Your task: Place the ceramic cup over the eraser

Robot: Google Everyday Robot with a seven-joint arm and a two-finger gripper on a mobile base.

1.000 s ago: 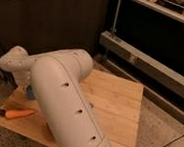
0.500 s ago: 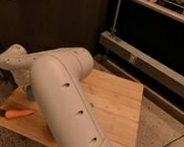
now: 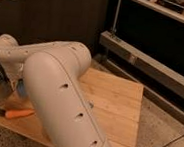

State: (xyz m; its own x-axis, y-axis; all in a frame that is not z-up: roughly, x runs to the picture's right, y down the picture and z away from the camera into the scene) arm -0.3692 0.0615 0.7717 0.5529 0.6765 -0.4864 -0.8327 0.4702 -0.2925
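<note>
My white arm (image 3: 57,94) fills the middle and left of the camera view and reaches down to the left end of the wooden board (image 3: 117,101). The gripper is hidden behind the wrist (image 3: 7,52) there and is shut. A sliver of light blue (image 3: 19,85), which may be the ceramic cup, shows just below the wrist against the forearm. Whether the gripper holds it cannot be seen. The eraser is hidden.
An orange carrot-shaped thing (image 3: 19,113) with a dark end lies at the board's front left corner. A metal rack (image 3: 152,65) runs along the dark wall behind. A thin cable (image 3: 164,146) crosses the speckled floor at the right.
</note>
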